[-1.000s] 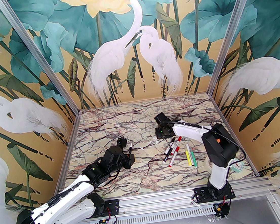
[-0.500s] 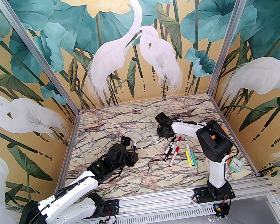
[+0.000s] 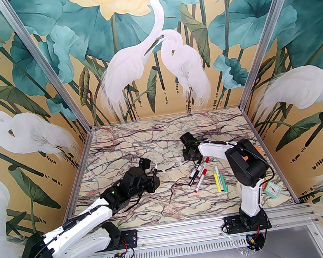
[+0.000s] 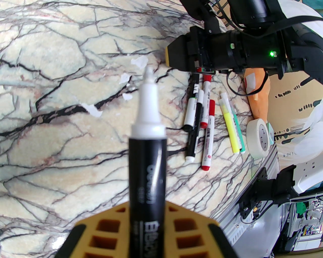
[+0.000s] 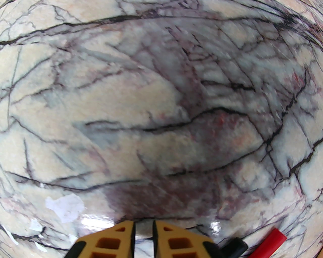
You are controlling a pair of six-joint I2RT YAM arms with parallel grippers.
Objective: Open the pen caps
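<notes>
- I see the marble table (image 3: 162, 137) carrying a cluster of markers (image 3: 202, 177) right of centre, lying close together.
- My left gripper (image 4: 147, 226) is clamped on a black marker (image 4: 147, 156), which is angled upward with its white nib bare.
- My right gripper (image 5: 143, 235) sits low over the table, its fingers pressed almost together with nothing between them.
- A tape roll (image 4: 258, 137) stands near the markers.
- The pen caps (image 4: 207, 78), red and black, sit on the far ends of the lying markers, just beside my right gripper.
</notes>
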